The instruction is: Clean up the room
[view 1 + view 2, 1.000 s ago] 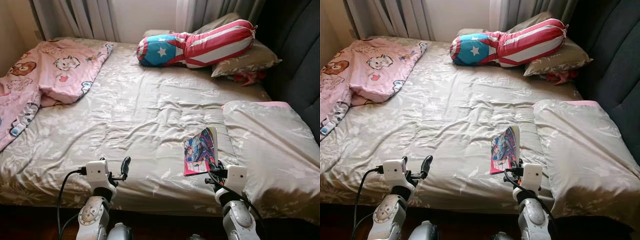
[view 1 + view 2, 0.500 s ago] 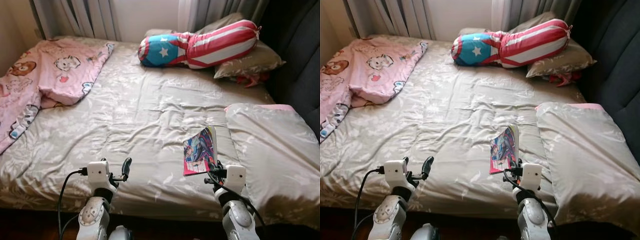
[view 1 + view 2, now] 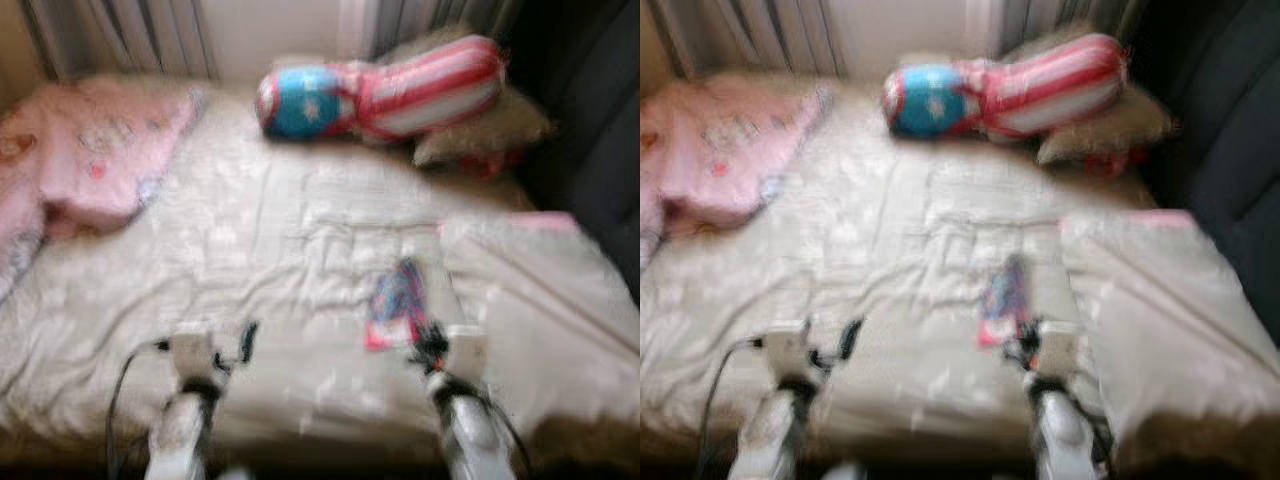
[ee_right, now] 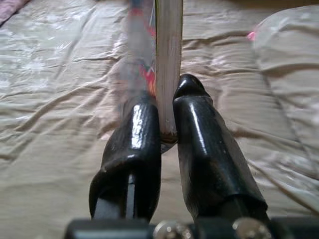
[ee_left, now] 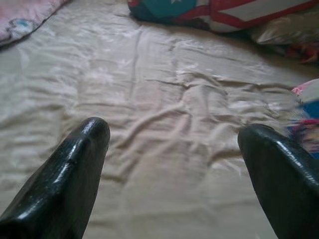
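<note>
My right gripper (image 4: pixel 167 107) is shut on a thin colourful book (image 3: pixel 397 305), held upright by its lower edge above the front of the bed (image 3: pixel 290 240). In the right wrist view the book's pale page edge (image 4: pixel 169 50) stands clamped between both black fingers. My left gripper (image 5: pixel 174 144) is open over the beige sheet with nothing between its fingers (image 5: pixel 75 164); it also appears at the front left in the eye view (image 3: pixel 235 345). Both eye views are blurred.
A star-and-stripes bolster (image 3: pixel 385 88) and a beige pillow (image 3: pixel 490 125) lie at the head of the bed. A pink cartoon blanket (image 3: pixel 90 150) is bunched at the left. A large beige pillow (image 3: pixel 540 290) lies at the right, beside a dark headboard (image 3: pixel 600 130).
The whole picture has gone blurred and shifted slightly, so the camera is moving. Both arms have moved, the book still in the right gripper.
</note>
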You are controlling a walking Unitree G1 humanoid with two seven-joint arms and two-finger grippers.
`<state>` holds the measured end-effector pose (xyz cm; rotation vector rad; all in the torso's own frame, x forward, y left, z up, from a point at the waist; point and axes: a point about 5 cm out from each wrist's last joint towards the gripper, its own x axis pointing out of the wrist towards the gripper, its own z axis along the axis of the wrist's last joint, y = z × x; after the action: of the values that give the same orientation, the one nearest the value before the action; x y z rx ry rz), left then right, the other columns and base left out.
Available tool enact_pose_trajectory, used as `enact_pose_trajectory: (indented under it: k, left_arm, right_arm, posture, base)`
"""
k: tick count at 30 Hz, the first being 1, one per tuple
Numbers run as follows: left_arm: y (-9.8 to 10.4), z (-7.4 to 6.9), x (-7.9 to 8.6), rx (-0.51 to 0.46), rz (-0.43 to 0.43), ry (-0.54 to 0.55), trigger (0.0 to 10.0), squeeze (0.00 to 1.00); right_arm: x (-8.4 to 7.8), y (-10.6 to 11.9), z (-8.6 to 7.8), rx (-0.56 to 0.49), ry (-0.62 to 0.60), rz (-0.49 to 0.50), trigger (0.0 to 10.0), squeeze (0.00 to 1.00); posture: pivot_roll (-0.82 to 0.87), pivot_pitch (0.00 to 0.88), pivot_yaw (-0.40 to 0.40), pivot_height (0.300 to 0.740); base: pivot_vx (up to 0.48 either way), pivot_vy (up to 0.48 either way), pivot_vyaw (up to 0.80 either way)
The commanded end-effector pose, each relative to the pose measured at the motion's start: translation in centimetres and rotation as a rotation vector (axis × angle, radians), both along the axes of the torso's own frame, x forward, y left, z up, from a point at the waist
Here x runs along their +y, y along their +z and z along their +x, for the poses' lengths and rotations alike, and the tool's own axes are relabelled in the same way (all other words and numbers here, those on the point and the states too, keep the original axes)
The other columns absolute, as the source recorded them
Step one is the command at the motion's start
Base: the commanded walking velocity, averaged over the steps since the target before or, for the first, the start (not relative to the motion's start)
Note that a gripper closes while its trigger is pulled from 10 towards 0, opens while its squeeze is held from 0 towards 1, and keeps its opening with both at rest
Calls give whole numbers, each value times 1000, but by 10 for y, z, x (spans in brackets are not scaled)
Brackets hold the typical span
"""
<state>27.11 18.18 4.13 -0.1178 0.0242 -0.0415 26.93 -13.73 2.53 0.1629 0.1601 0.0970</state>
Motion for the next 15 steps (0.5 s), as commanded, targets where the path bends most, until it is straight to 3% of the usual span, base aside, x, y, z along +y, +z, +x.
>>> enact_pose_trajectory:
  k: [1, 4, 8, 12, 15]
  left_arm:
    - [-4, -2, -9, 16, -18, -19, 10000, 0]
    - [-3, -2, -8, 14, -16, -14, 10000, 0]
    - [-3, -5, -7, 16, -11, -11, 10000, 0]
    - [-4, -11, -7, 20, -9, -8, 10000, 0]
    - [-4, -14, -5, 18, -7, -2, 10000, 0]
  right_arm:
    - [-14, 6, 2, -31, -40, -18, 10000, 0]
    - [-12, 4, 3, -9, -19, 26, 10000, 0]
    - [-15, -11, 6, 118, -53, 281, 10000, 0]
    - [-12, -16, 13, 185, 60, 312, 10000, 0]
    - [-12, -14, 20, 203, 77, 360, 10000, 0]
  posture:
    - [-86, 86, -75, 662]
    - [-86, 92, -75, 662]
    - [-86, 112, -63, 662]
    - [-73, 135, -66, 662]
    - [-63, 158, -66, 662]
  base:
    - [356, 0, 0]
    - [0, 0, 0]
    - [0, 0, 0]
    - [0, 0, 0]
    - [0, 0, 0]
